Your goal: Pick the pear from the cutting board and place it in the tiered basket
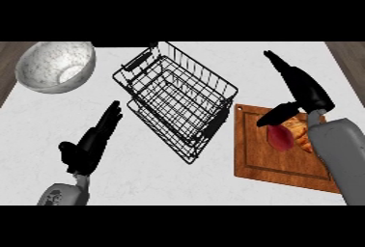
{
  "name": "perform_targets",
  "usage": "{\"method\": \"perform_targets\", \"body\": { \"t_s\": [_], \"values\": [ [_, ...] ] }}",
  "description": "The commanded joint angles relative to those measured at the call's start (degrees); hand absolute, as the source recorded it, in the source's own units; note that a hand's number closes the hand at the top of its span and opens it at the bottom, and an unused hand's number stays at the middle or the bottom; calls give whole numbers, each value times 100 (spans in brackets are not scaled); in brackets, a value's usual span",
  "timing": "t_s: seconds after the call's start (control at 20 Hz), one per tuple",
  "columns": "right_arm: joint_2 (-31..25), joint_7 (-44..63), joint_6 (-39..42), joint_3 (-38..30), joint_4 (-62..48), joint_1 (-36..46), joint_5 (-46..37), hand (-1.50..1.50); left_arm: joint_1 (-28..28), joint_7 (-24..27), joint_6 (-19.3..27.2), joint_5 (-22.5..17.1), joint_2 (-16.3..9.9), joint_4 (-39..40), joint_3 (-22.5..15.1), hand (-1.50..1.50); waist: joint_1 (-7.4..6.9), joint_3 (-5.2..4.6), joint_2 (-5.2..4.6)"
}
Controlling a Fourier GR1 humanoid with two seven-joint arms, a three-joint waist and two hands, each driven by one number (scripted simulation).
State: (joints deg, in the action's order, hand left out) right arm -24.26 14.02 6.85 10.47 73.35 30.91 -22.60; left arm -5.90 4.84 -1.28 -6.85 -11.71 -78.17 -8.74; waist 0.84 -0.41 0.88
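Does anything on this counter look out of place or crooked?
Nothing is spilled or broken. The wire tiered basket sits askew to the counter's edges, and the cutting board is slightly turned. A croissant lies beside the reddish pear.

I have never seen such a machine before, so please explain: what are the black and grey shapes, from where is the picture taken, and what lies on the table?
This single picture is taken from the robot's head, looking steeply down at a white counter. The grey tubes coming in from below are its forearms, each ending in a black hand.

The left hand rests open at the lower left, holding nothing. The right hand is above a wooden cutting board at the right, fingers straight, thumb reaching down toward the reddish pear. It does not grip the pear yet. Something orange-brown lies beside the pear; I cannot tell what it is.

In the middle stands a black wire tiered basket. At the upper left is a speckled bowl.
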Motion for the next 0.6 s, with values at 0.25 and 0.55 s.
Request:
{"method": "perform_targets", "body": {
  "t_s": [0.25, 0.55],
  "values": [
    [-867, 2461, 2911, 919, 986, 836, -172, -150, 34, 32, -192, -110, -130, 15, 125, 0, -5, 16, -7],
    [-231, 4244, 3446, 932, 2508, 265, 159, -150, 42, 138, 145, 304, 240, 51, -121, 0, -14, 36, -51]
  ]
}}
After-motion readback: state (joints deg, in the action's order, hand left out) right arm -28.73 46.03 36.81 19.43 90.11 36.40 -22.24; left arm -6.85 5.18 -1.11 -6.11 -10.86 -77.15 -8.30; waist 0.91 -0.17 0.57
